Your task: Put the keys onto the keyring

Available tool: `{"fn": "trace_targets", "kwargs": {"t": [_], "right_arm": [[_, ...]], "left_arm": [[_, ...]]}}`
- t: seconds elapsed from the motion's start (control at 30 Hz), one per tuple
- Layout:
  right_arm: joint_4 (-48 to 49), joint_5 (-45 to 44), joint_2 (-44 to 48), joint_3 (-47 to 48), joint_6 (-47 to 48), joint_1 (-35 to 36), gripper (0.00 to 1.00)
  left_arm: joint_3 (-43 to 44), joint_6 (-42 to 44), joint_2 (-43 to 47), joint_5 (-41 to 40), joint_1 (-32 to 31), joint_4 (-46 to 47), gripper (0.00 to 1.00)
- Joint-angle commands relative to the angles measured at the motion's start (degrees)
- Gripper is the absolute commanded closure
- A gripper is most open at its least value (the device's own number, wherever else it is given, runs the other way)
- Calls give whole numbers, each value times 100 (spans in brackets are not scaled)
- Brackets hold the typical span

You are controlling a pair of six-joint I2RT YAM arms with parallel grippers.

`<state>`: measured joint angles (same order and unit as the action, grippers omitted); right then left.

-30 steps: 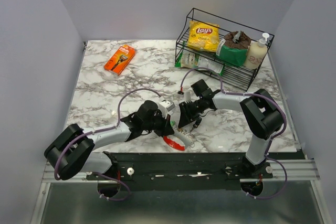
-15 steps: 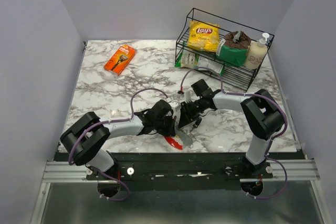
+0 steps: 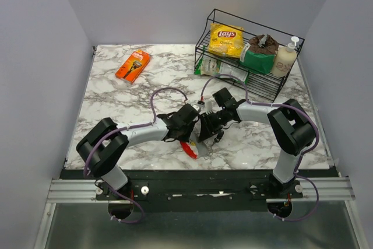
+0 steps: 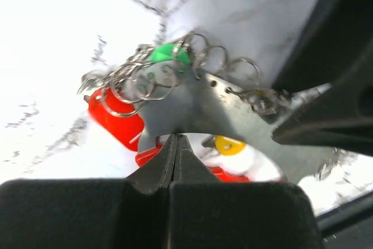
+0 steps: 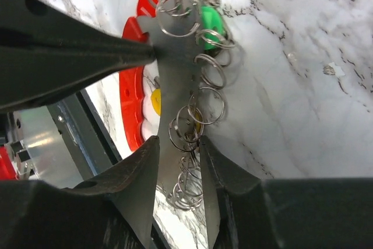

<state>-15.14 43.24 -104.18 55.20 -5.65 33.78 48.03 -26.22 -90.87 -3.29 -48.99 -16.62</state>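
By the near edge of the table (image 3: 116, 97), clamped across the flat of the keyring (image 5: 175, 80) by the right gripper (image 5: 178, 155), closed left gripper (image 4: 176, 144) touching its edge; likely stiff, light, slippery, keys (image 5: 211, 20) dangling loose, so best held on that flat.

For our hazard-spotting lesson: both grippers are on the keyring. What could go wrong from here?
The left gripper only touches the thin edge of the keyring, so it may slip. The wire rings crowd against the right gripper and could snag. Both arms touch one rigid piece; opposing pushes might twist it free.
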Motion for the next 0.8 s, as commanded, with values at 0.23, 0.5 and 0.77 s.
{"fn": "trace_targets", "kwargs": {"t": [0.23, 0.5, 0.77], "right_arm": [[-104, 1202, 117, -97, 494, 6, 62], [-25, 968, 442, -80, 512, 6, 59], [265, 211, 794, 0, 433, 6, 57]], "left_arm": [[680, 556, -782, -1244, 214, -860, 100], [875, 855, -493, -1183, 417, -492, 100], [638, 1172, 218, 3, 452, 228, 96]]}}
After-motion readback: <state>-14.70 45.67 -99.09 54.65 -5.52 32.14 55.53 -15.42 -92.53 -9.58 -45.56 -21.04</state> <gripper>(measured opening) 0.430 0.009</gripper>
